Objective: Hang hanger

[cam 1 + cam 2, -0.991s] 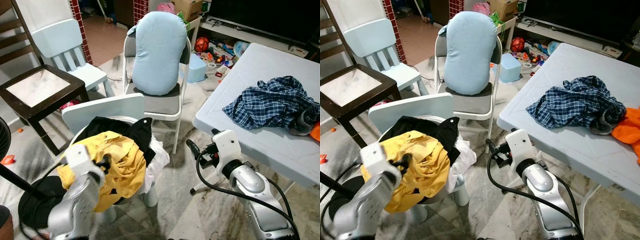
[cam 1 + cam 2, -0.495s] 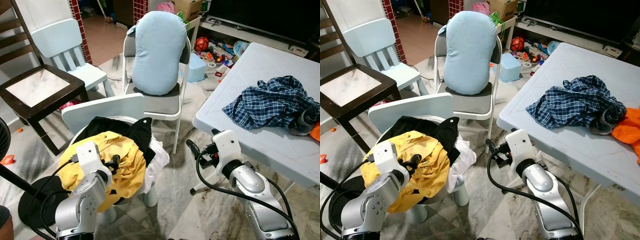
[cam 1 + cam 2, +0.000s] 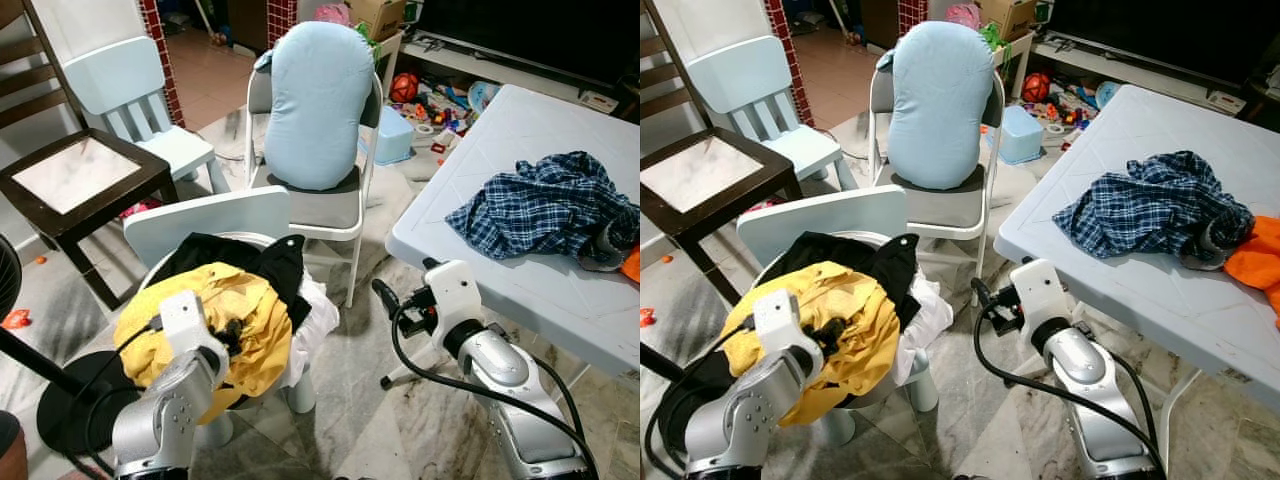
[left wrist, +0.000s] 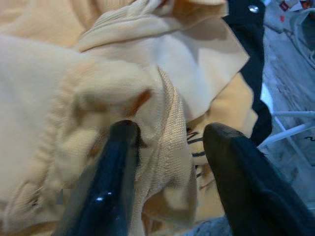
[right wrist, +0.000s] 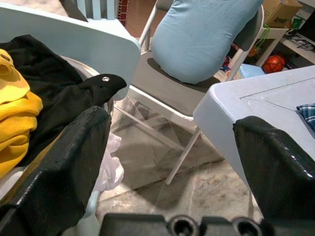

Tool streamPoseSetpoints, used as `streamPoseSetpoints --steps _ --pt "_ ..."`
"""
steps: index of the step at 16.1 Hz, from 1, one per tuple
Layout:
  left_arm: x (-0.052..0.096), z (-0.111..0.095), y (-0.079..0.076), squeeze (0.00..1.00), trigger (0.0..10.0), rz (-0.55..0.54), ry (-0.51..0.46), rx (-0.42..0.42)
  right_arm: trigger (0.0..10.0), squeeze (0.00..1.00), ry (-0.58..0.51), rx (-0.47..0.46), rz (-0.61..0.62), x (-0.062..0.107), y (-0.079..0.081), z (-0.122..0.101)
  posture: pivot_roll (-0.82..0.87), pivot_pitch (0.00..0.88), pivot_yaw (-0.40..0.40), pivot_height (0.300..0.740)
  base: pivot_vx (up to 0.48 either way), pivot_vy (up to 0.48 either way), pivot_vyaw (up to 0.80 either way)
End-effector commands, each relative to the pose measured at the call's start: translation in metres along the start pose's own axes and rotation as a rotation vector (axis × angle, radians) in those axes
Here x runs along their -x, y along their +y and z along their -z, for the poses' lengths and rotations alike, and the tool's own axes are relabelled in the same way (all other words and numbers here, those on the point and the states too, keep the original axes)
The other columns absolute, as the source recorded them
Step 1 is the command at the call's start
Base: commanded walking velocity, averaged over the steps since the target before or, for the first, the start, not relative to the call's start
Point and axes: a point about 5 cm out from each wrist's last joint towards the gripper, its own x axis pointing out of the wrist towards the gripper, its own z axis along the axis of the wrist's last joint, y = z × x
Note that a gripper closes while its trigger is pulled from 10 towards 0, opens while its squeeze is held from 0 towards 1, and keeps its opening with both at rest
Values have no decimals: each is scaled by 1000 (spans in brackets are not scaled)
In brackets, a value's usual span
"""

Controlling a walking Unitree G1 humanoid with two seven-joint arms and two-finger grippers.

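Observation:
A pile of clothes lies on a small white chair [image 3: 210,218]: a yellow garment [image 3: 245,305] on top, a black one [image 3: 262,262] behind it and a white one [image 3: 320,312] at the side. My left gripper [image 3: 232,336] is pushed into the yellow garment. In the left wrist view its fingers [image 4: 115,162] stand open with a fold of yellow cloth [image 4: 170,142] between them. My right gripper [image 3: 384,294] hangs open and holds nothing, low beside the corner of the white table [image 3: 470,160]. No hanger can be made out.
A plaid shirt [image 3: 545,205] lies on the white table. A folding chair with a light blue cushion [image 3: 315,100] stands behind the pile. A dark wooden chair [image 3: 80,180] and a light blue child's chair [image 3: 125,85] are at the left. Toys [image 3: 440,105] litter the far floor.
My left arm has swung in toward the pile and its fingers have sunk into the yellow garment. The right arm has stayed still.

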Motion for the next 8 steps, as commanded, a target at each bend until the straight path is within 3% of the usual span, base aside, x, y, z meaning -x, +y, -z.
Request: streamPoseSetpoints --steps 1,4,5,6,7,8 --pt "-1 3 -4 0 0 16 20 -1 10000 0 1 10 2 -1 -2 0 0 87 -58 740 0 0 0" --pt "-1 5 -3 0 0 14 28 2 10000 0 1 10 -1 -1 0 0 -2 88 -57 740 0 0 0" --pt "1 5 -3 0 3451 17 42 5 10000 0 5 11 -1 0 -1 1 -2 87 -57 740 0 0 0" --pt "3 5 -3 0 2275 23 40 9 10000 0 7 11 0 0 -1 2 0 89 -56 740 0 0 0" --pt "4 5 -3 0 0 20 37 12 10000 0 7 11 1 0 -1 2 0 89 -56 740 0 0 0" --pt "5 10 2 0 0 8 61 38 10000 0 8 12 -2 -1 -1 1 2 88 -57 740 0 0 0"
